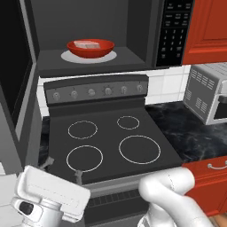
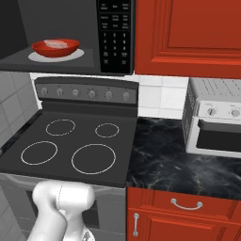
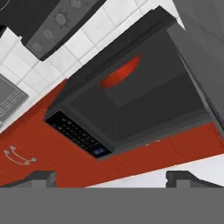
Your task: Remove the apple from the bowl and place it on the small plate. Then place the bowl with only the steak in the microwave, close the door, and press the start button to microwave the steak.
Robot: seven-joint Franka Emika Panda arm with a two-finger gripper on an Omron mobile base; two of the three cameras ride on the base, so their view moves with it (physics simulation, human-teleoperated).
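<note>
We see flat, even, rendered light in all three views, moderately bright with no single evident source. The open cavity of the large black over-range microwave is dim, yet the wide glossy red bowl inside reads clearly, with a soft highlight on its rim. The black marbled counter shows faint pale sheen rather than glare. Shadows are weak and soft. Edges look slightly jagged and coarse; nothing is motion-blurred, and the hand view is steeply tilted but sharp.
</note>
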